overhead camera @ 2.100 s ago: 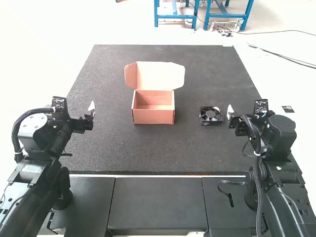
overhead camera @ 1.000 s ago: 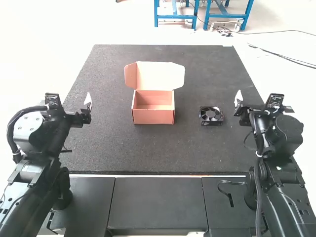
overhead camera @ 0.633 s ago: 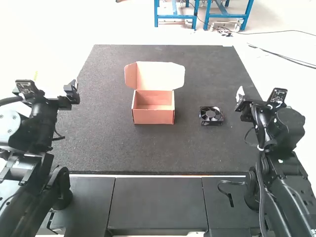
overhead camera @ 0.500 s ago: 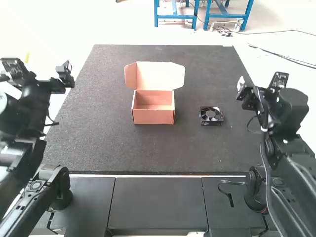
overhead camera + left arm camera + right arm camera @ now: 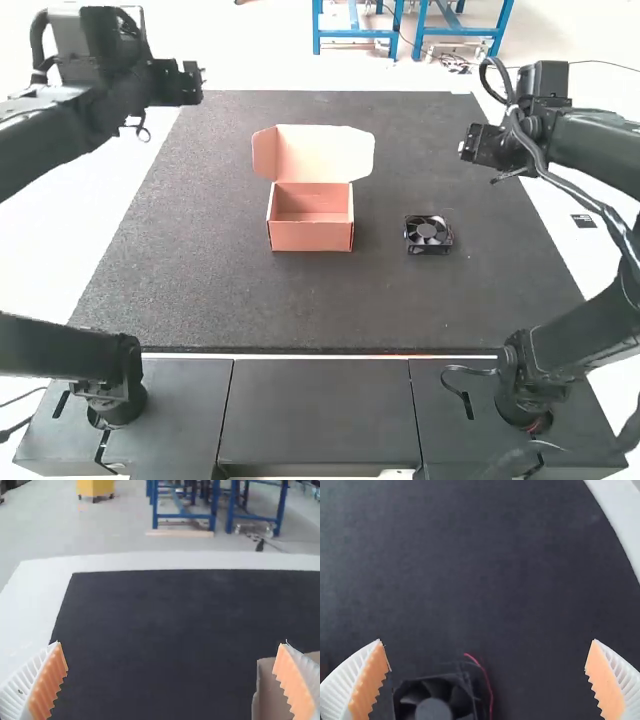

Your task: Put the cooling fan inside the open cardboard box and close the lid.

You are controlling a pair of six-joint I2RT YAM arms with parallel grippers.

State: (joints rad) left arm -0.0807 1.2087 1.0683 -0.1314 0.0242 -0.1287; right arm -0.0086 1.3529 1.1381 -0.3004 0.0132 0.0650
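Cooling fan (image 5: 428,233) lies flat on the black-matted counter (image 5: 180,260), right of centre in the high view. It is near the open cardboard box (image 5: 311,228) but not touching it, and the lid (image 5: 313,154) stands up at the back, leaving the top free for loading. Right claw (image 5: 470,145) hangs at upper right, fingers spread wide and empty, with the fan framed between them in its wrist view, but it is not yet lined up to descend. Left claw (image 5: 192,84) is at upper left, well apart from the box, also wide open, likely kept clear for the lid.
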